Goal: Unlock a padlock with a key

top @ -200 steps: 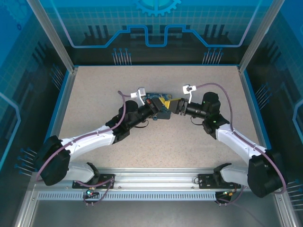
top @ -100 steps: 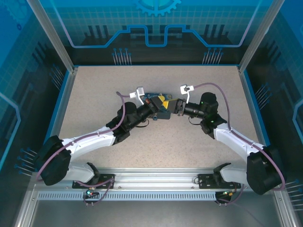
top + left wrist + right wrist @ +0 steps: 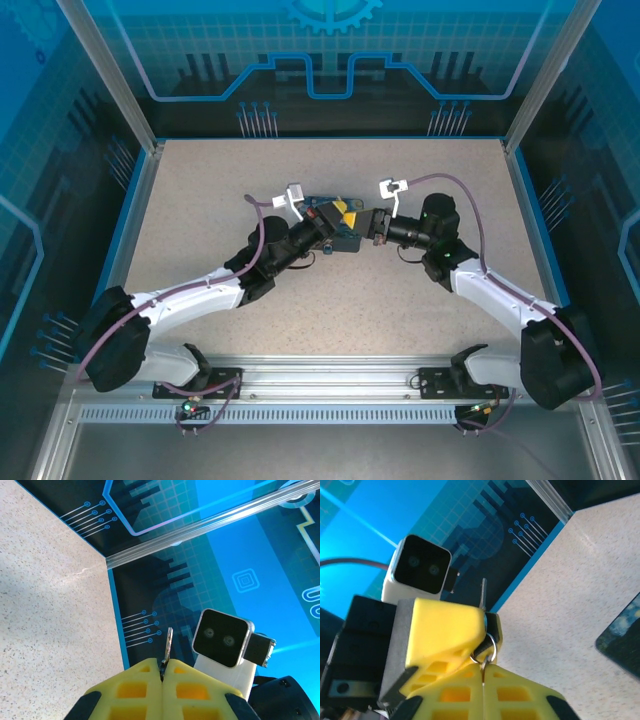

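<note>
Left wrist: your left gripper point(image 3: 162, 675), latticed yellow plastic, is pinched tight on the thin silvery metal key point(image 3: 169, 642), which stands upright. Your right gripper point(image 3: 483, 672) is closed too, a small round wire ring point(image 3: 490, 647) at its tips.

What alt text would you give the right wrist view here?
The right claw, yellow fingers shut, pinches a small silvery wire ring at the tip of the left claw, which grips a thin silvery metal key pointing up. Behind lie a speckled beige table and blue enclosure walls.
</note>
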Robot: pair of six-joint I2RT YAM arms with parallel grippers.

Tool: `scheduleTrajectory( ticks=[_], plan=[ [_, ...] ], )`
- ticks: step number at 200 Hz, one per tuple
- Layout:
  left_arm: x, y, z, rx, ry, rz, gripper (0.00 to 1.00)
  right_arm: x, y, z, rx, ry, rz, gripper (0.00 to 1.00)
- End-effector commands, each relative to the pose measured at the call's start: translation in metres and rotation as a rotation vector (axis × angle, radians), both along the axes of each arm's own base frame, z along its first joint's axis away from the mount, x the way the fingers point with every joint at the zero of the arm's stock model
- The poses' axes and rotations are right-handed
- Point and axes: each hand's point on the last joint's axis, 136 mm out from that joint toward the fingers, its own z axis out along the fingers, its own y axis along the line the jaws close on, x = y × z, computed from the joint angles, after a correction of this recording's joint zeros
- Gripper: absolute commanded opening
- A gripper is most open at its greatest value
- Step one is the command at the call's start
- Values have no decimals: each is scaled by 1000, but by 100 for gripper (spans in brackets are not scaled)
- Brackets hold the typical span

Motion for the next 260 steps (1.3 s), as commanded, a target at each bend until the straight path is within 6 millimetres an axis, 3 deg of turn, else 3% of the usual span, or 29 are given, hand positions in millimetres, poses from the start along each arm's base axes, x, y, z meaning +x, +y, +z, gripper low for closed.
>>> scheduleTrajectory(
  ticks=[1,19,48,69,176,260],
  plan=[
    [-8,-7,3,17,-17,-32,0,3,2,11,0,-29,-1,0],
    [-8,-5,2,44,-25,-24,0,1,0,10,-9,-28,1,0],
    [-8,-3,5,88,-47,-18,23,-2,-2,8,-23,-28,3,0],
    [-6,-1,5,94,-50,-18,33,-3,-2,8,-24,-27,15,0],
    [8,10,2,86,-51,13,39,-15,0,8,-40,-34,73,0],
    [9,8,5,52,-59,6,26,-17,0,2,-48,-30,75,0]
  ],
)
